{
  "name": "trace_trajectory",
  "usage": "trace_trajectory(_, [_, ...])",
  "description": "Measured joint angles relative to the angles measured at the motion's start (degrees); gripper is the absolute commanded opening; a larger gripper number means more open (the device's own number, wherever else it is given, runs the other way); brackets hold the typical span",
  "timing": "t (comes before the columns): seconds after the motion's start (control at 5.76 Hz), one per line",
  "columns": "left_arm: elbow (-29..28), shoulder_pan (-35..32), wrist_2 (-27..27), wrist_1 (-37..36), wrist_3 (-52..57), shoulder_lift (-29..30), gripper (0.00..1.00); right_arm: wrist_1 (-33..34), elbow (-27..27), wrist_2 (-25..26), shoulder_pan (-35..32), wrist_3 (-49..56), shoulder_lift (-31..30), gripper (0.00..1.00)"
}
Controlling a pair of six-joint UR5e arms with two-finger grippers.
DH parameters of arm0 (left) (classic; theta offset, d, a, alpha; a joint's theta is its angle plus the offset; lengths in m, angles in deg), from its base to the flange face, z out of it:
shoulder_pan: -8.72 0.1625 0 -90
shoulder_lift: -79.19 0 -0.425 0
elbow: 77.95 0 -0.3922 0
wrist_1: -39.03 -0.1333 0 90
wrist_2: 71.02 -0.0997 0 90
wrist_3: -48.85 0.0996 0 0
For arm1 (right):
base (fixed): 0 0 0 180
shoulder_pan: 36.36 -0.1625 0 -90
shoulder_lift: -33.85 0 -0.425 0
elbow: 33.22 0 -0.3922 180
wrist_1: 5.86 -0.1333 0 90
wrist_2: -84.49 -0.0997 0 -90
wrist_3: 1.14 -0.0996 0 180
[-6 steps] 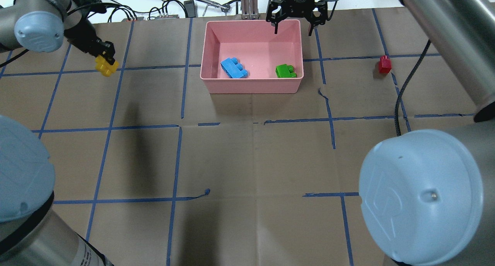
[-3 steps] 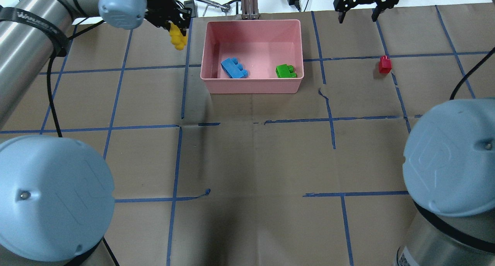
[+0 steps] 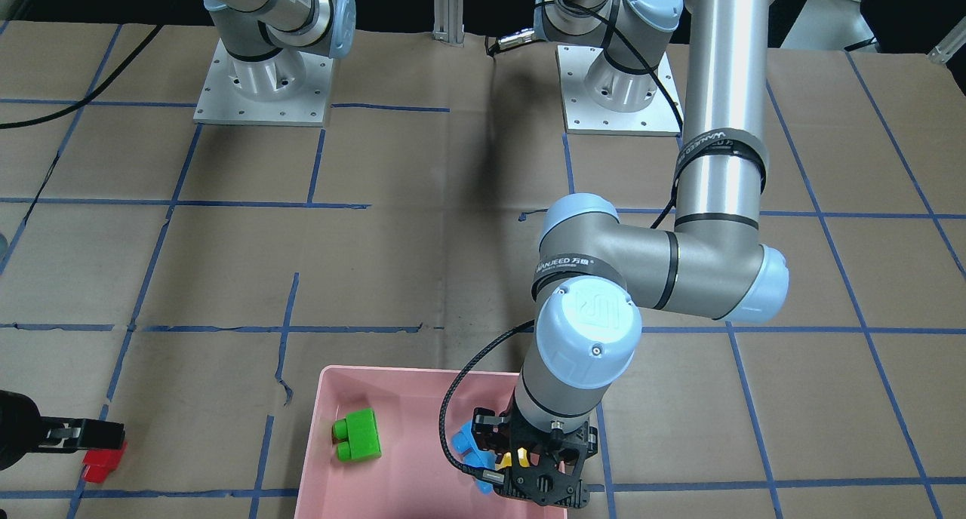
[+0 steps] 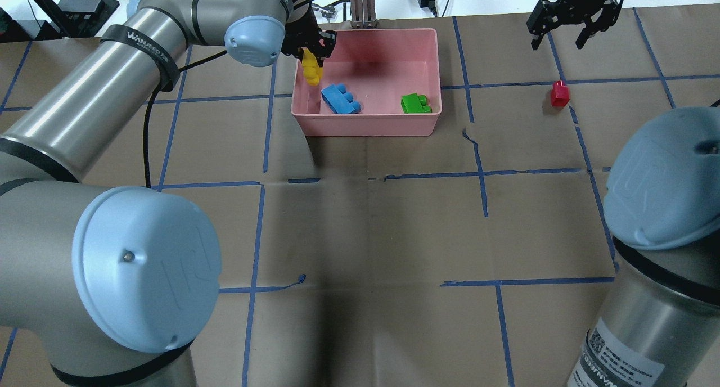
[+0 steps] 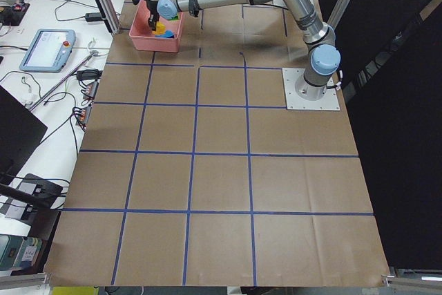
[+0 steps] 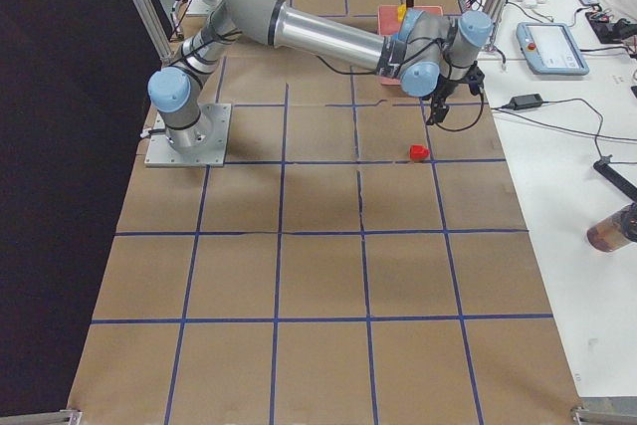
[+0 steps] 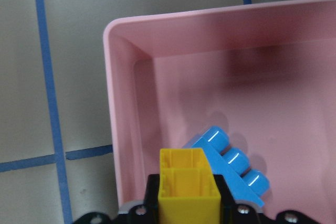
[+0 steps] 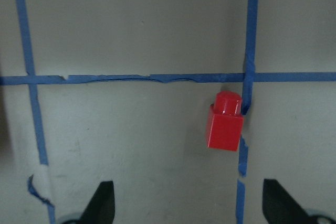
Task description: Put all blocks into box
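Observation:
The pink box (image 4: 365, 125) stands at the far middle of the table and holds the light blue block (image 4: 340, 99) and the green block (image 4: 415, 103). My left gripper (image 4: 310, 58) is opening to release the yellow block (image 4: 310, 71), which is still between its fingers above the box's left part, just inside the left wall. In the left wrist view the yellow block (image 7: 189, 192) hangs over the blue block (image 7: 231, 161). The red block (image 4: 559, 93) lies on the table right of the box. My right gripper (image 4: 569, 32) is open and empty beyond it, with the red block (image 8: 226, 121) ahead of its fingers.
An aluminium post (image 4: 360, 4), cables and gear lie just behind the box at the table's far edge. My left arm (image 4: 140, 66) stretches across the left half of the table. Blue tape lines grid the brown table cover (image 4: 371, 229).
My left gripper has carried the yellow block rightward from the table's left side to over the box. My right gripper has moved right from the box's back edge to near the red block.

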Motion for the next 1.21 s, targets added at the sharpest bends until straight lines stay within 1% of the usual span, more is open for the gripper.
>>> trace_trajectory(0.17, [0.38, -0.14, -0.04, 2.98, -0.04, -1.74, 0.99, 3.07, 0.07, 1.79, 0.46, -0.7, 2.63, 0.99])
trace_trajectory(0.35, [0.79, 0.12, -0.16, 8.29, -0.06, -4.95, 0.99, 5.94, 0.09, 2.79, 0.87, -1.01, 4.81, 0.99])
trace_trajectory(0.52, [1.67, 1.22, -0.3, 14.9, -0.04, -9.58, 0.99, 7.91, 0.13, 3.17, 1.19, -1.14, 6.46, 0.98])
trace_trajectory(0.69, [4.13, 3.31, -0.33, 19.81, 0.0, -15.44, 0.99, 8.57, 0.17, 3.31, 1.33, -1.23, 7.69, 0.9])
trace_trajectory(0.87, [8.2, 5.86, -0.3, 23.0, 0.02, -22.19, 0.99, 8.53, 0.19, 3.35, 1.36, -1.43, 8.46, 0.77])
trace_trajectory(1.04, [11.56, 7.92, -0.49, 26.03, 0.0, -27.93, 0.99, 8.1, 0.2, 3.36, 1.38, -1.66, 8.67, 0.54])
trace_trajectory(1.21, [13.17, 8.97, -1.44, 28.24, -0.04, -31.51, 0.99, 7.75, 0.2, 3.34, 1.39, -1.7, 8.68, 0.4])
